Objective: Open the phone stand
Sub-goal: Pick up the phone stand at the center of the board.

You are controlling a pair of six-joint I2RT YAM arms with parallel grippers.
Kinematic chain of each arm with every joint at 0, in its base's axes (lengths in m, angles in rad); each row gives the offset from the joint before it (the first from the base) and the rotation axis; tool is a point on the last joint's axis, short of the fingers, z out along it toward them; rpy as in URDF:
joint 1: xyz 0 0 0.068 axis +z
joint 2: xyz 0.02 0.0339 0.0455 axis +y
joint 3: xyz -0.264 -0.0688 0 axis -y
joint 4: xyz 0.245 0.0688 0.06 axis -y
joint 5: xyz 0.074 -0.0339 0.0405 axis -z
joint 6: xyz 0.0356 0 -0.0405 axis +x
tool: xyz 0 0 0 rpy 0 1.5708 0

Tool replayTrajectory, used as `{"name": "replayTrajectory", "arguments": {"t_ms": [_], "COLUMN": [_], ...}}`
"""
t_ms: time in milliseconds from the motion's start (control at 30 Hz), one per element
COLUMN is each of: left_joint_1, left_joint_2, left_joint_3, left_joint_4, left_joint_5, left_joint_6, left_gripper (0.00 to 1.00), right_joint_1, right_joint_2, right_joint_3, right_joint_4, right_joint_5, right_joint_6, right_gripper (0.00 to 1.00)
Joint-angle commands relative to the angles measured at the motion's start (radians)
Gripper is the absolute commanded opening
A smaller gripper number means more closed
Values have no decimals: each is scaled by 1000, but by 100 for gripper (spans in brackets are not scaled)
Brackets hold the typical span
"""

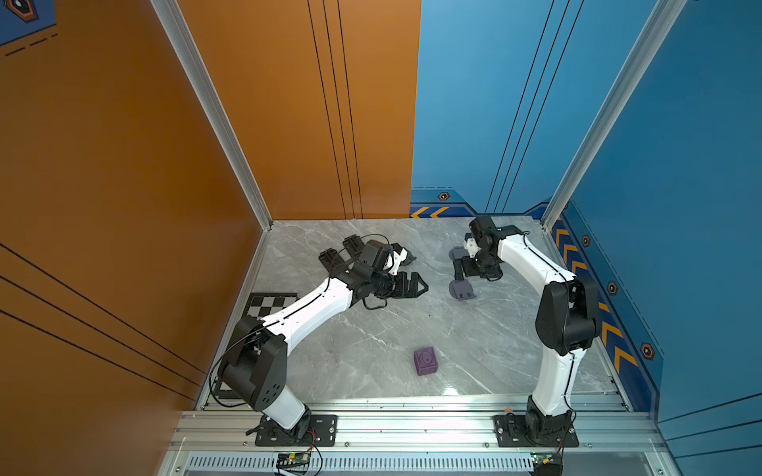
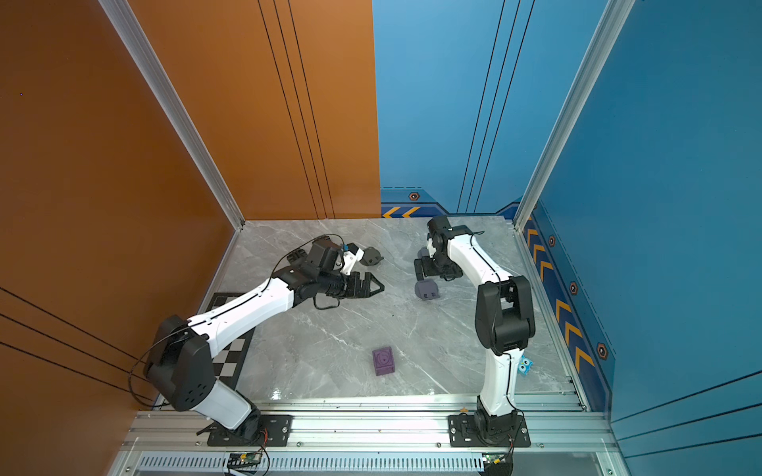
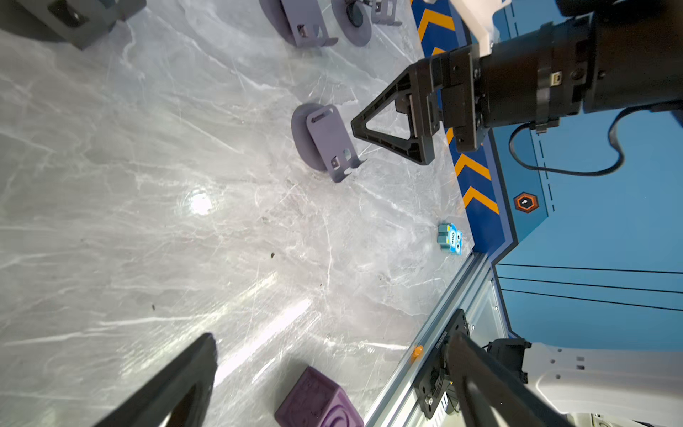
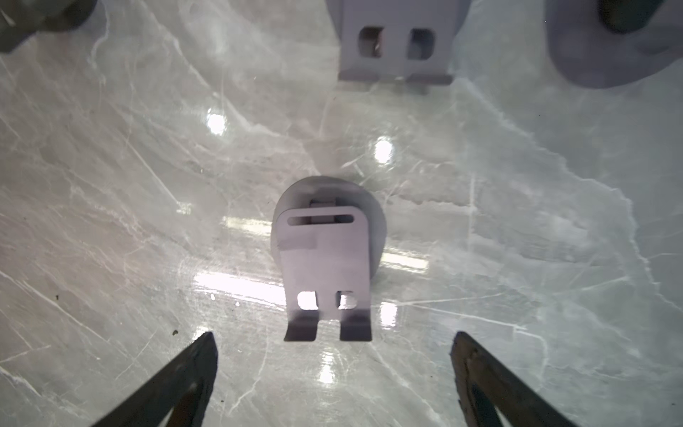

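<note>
While the lavender-grey plastic phone stand (image 1: 462,290), a slotted plate over a round base, sits on the grey marble tabletop (image 1: 371,329) towards the back right, the right gripper (image 1: 474,271) hangs just behind and above it, fingers spread wide and touching nothing. A second lavender stand (image 1: 455,252) lies just behind. The left gripper (image 1: 414,286) hovers nearby, equally splayed and empty, and a purple cube (image 1: 425,361) rests well apart near the front.

You get no readable words or numbers. The only signs are orange chevrons (image 3: 476,167) and hexagon badges (image 3: 526,202) on the blue wall (image 3: 591,229); print on a mounting plate (image 3: 441,342) blurs.
</note>
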Motion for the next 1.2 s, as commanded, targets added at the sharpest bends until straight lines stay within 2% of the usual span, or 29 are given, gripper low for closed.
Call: {"name": "replayTrajectory", "arguments": {"t_ms": [0, 167, 467, 633, 1067, 1167], "left_joint_1": [-9, -16, -17, -17, -12, -11], "left_joint_2": [-63, -110, -118, -95, -40, -34], "left_joint_3": [-81, -161, -171, -149, -90, -85], "left_joint_4": [68, 85, 86, 86, 86, 87], "left_joint_5": [-16, -20, -19, -11, 10, 13], "left_joint_6": [6, 1, 0, 4, 18, 18], "left_gripper": [98, 98, 98, 98, 98, 98], "right_joint_1": [25, 39, 30, 18, 1, 2], "right_joint_2": [-31, 4, 71, 98, 178, 189], "right_joint_3": [-32, -36, -27, -26, -7, -6], "right_joint_4": [15, 9, 11, 12, 15, 14], "right_joint_5": [37, 54, 22, 1, -20, -14], "right_joint_6": [-8, -5, -8, -7, -7, -7], "right_gripper": [100, 100, 99, 93, 83, 74]}}
